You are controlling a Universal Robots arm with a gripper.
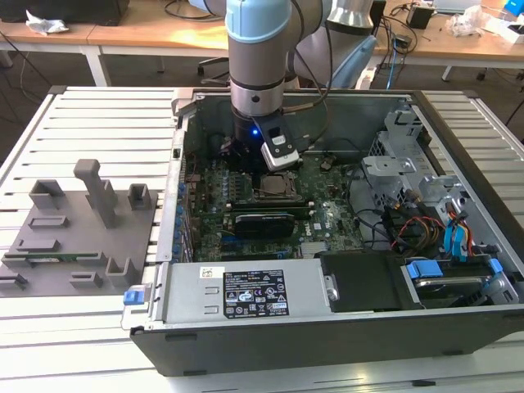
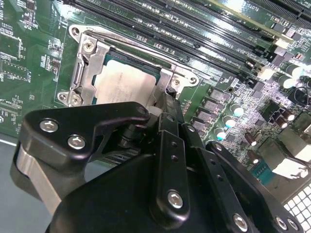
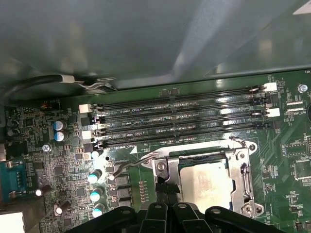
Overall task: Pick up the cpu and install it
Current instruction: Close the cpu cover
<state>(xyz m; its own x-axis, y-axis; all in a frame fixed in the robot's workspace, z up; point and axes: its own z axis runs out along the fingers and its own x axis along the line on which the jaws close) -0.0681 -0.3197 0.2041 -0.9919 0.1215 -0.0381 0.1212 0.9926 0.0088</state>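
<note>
At mid-frame of the exterior view, inside the PC case (image 1: pixel 458 327), cpu (image 1: pixel 273 187) sits in mobo socket (image 1: pixel 288 196); fingers (image 2: pixel 167 121) pinched together w/ nothing held, at its edge; prob. seating/latching stage, calling for gentle, square pressure.

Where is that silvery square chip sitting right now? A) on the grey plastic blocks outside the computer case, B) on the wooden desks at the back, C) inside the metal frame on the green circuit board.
C: in the first wrist view the cpu lies within the metal socket frame on the green board.
</note>
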